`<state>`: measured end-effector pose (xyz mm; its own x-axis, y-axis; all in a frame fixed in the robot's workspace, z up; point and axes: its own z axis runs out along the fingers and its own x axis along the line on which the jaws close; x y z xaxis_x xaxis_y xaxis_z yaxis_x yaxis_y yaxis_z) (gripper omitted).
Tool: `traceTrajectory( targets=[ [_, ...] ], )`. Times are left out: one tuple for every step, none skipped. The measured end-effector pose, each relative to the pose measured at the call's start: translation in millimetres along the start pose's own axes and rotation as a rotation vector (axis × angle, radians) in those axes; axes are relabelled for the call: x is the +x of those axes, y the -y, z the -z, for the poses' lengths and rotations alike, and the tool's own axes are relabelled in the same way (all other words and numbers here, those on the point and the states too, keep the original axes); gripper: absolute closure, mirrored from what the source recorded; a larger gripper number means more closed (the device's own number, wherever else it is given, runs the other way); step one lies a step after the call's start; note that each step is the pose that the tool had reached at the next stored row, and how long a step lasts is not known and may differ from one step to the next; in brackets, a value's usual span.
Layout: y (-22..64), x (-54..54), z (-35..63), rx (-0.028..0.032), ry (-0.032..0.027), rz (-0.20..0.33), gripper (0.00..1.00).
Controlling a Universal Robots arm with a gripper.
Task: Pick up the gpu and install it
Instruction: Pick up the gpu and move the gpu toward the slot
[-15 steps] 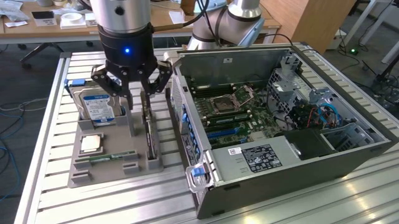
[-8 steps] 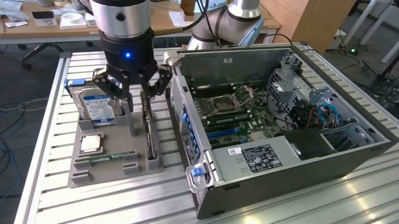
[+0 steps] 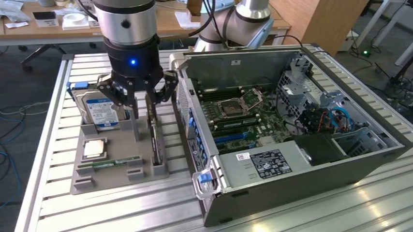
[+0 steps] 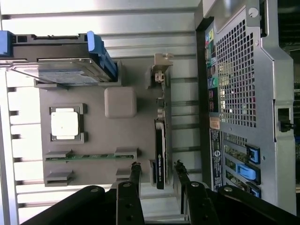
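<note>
tool [image 3: 147, 107] spread over gpu [image 3: 155, 145] | gpu upright in holder [image 3: 108, 178]

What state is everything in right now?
Thin dark gpu card with pale bracket: on edge in grey holder tray.
Black pincer: open, straddling the gpu card, not gripping.
Silver blue-labelled hard drive: upright in tray.
Grey computer case: on its side, panel off.

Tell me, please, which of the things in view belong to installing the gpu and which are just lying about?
For the job: gpu, standing on edge in the grey holder; gripper, open astride it; open computer case.
Lying about: hard drive, processor chip, RAM stick, all in the same holder.
</note>
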<state>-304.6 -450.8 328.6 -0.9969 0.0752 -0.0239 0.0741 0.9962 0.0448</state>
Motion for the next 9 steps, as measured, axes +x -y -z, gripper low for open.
traceTrajectory(
  targets=[
    [0.1, 0.1, -1.8, 0.0001, 0.0000, 0.000, 0.58],
    [0.2, 0.1, -3.5, 0.0001, 0.0000, 0.000, 0.58],
    [0.2, 0.1, -5.3, 0.0000, 0.0001, 0.000, 0.58],
    [0.3, 0.2, -7.0, -0.0001, 0.0002, 0.000, 0.58],
    [0.4, 0.2, -8.8, 0.0000, 0.0002, 0.000, 0.58],
    [0.5, 0.3, -10.5, 0.0000, 0.0002, 0.000, 0.58],
    [0.5, 0.3, -12.3, -0.0001, 0.0003, 0.000, 0.58],
    [0.6, 0.3, -14.1, -0.0001, 0.0003, 0.000, 0.58],
    [0.7, 0.4, -15.7, 0.0000, 0.0003, 0.000, 0.58]
  ],
)
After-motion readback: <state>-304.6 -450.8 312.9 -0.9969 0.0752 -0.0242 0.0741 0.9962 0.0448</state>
